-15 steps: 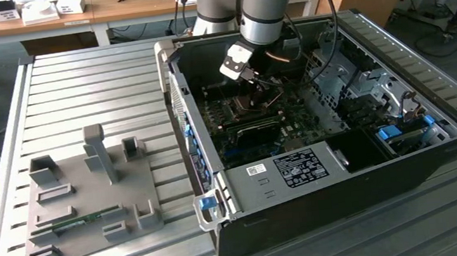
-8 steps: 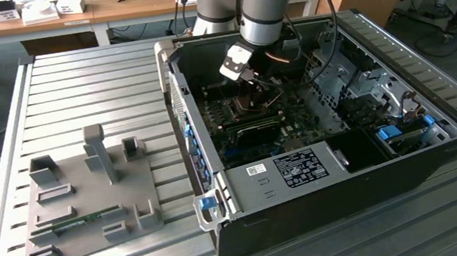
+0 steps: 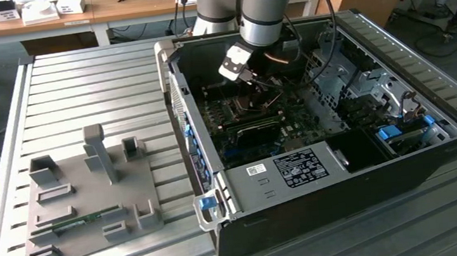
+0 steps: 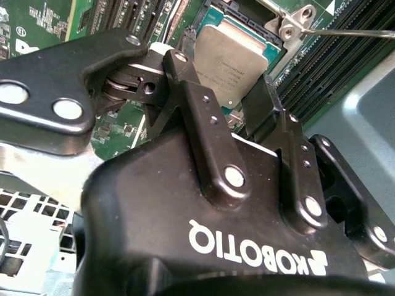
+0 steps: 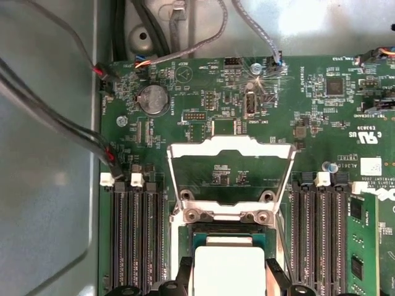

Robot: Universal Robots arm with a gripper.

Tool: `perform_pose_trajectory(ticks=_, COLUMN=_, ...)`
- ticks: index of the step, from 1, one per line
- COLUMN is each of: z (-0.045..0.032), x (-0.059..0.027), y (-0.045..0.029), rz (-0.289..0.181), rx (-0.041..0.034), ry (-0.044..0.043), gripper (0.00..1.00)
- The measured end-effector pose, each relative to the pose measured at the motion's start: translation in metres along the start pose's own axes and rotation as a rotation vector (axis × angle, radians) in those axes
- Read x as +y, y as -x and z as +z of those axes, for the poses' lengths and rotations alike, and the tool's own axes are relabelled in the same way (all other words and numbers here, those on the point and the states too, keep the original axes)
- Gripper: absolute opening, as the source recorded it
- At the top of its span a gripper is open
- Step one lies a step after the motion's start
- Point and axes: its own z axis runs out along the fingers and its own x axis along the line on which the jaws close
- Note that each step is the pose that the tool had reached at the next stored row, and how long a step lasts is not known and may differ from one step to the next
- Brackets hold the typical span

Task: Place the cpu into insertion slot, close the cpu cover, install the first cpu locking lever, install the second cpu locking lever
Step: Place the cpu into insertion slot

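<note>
The pincer [image 4: 223, 68] grips 2 opposite edges of the cpu [image 4: 233, 49], low over its insertion slot [image 5: 223, 238] just beside the flipped-open cpu cover [image 5: 229, 147]; light, stiff and likely fragile underneath, it is best held by those edges.

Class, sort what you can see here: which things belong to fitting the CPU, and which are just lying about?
Job in hand:
- the cpu, at the socket
- the gripper, right at the cpu
- the cpu cover, swung open
- a locking lever

Lying about:
- grey fixture tray beside the computer
- green memory stick in that tray
- white boxes on the desk behind
</note>
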Motion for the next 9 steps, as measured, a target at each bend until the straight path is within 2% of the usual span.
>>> perform_pose_trajectory(ticks=6, z=0.0002, x=-0.0001, y=0.0, rz=0.005, rx=-0.0001, ry=0.001, gripper=0.54)
perform_pose_trajectory(ticks=9, z=0.0007, x=-0.0004, y=-0.0001, rz=0.005, rx=0.0004, ry=0.0107, gripper=0.54)
